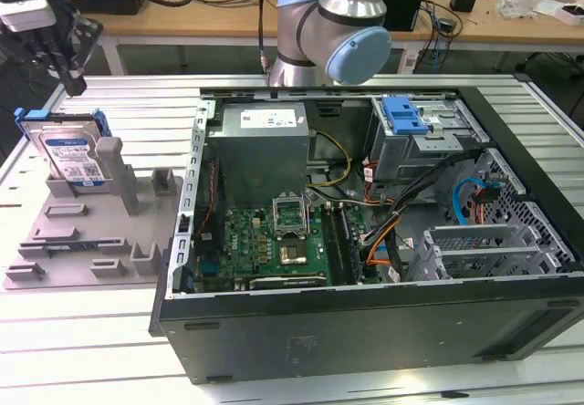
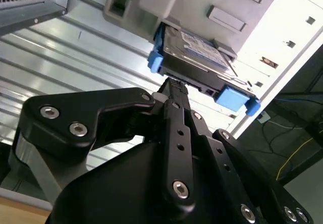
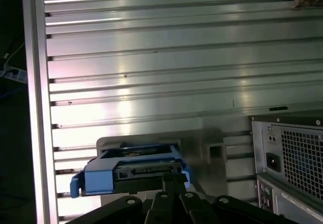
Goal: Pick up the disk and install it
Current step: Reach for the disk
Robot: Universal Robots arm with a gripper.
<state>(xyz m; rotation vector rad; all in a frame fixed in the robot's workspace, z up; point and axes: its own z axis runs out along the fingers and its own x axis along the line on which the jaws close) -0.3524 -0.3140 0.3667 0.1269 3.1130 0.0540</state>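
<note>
Claw (image 1: 72, 84) clenched, empty — poised just above the top edge of the disk (image 1: 72, 154).

Open computer case (image 1: 365, 332) (power supply (image 1: 260, 154) inside) stands beside a grey fixture (image 1: 82, 241) — on slotted table (image 1: 73, 350).

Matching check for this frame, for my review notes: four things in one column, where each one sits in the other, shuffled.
Things:
1. disk
2. gripper
3. power supply
4. blue latch

Places:
A. on the drive bay inside the case
B. standing on edge in the grey holder
C. close above the disk
D. in the case, next to the motherboard

Pairs: 1-B, 2-C, 3-D, 4-A.
</note>
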